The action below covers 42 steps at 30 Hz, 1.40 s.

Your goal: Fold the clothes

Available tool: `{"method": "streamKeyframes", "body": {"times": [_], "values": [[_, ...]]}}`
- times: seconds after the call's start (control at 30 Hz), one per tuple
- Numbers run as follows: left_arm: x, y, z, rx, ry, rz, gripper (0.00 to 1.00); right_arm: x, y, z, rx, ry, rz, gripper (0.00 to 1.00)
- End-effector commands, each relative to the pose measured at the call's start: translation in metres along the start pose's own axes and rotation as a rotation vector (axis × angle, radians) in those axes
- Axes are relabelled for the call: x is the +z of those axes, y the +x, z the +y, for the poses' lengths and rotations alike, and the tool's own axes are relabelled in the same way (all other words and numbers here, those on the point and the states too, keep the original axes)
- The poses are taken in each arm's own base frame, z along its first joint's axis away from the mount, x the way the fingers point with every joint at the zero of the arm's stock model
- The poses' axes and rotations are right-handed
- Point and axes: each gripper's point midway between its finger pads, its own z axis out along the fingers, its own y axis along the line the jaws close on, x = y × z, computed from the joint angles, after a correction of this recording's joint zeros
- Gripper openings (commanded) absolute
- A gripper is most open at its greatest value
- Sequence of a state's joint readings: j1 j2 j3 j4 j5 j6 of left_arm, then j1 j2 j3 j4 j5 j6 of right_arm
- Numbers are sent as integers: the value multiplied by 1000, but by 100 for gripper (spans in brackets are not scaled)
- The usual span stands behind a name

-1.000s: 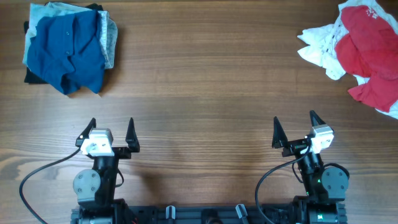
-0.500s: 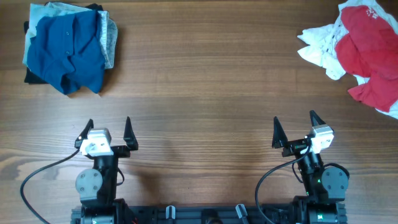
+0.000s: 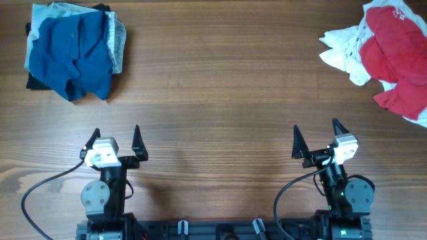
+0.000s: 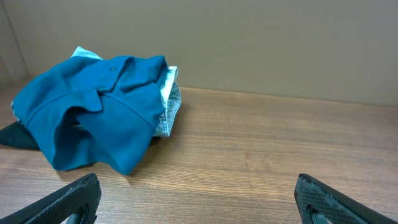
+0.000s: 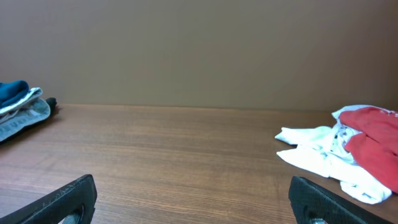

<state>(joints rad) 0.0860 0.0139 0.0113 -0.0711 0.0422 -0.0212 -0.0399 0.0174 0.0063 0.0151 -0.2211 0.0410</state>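
The dark blue short-sleeved shirt (image 3: pixel 72 55) lies folded on top of a small pile at the table's far left, with its buttoned placket facing up; it also shows in the left wrist view (image 4: pixel 93 112) and as a sliver at the left edge of the right wrist view (image 5: pixel 12 90). My left gripper (image 3: pixel 115 141) is open and empty near the front edge, well short of the shirt. My right gripper (image 3: pixel 316 138) is open and empty at the front right, above bare wood.
Under the blue shirt lie a pale grey-blue garment (image 3: pixel 117 35) and a black one (image 3: pixel 31 79). A crumpled heap of red cloth (image 3: pixel 400 47) and white cloth (image 3: pixel 343 53) sits at the far right, also in the right wrist view (image 5: pixel 348 149).
The left gripper has barely moved. The right arm and both piles have not moved.
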Motion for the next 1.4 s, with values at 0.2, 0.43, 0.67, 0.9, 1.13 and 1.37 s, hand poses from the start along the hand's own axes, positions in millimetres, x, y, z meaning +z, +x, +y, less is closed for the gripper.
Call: {"method": "streamKeyframes", "body": {"times": [0.2,0.43,0.67,0.9,1.13,1.37], "values": [[0,2,1,-13,-9,1,100,-1,-3,4,8,-20,-15,100],[0,2,1,-13,-9,1,100,-1,-3,4,8,-20,-15,100],[0,2,1,-13,-9,1,100,-1,-3,4,8,-20,-15,100],[0,2,1,-13,-9,1,100,-1,-3,4,8,-20,-15,100],[0,2,1,-13,-9,1,100,-1,-3,4,8,-20,-15,100],[0,2,1,-13,-9,1,100,-1,-3,4,8,-20,-15,100]]}}
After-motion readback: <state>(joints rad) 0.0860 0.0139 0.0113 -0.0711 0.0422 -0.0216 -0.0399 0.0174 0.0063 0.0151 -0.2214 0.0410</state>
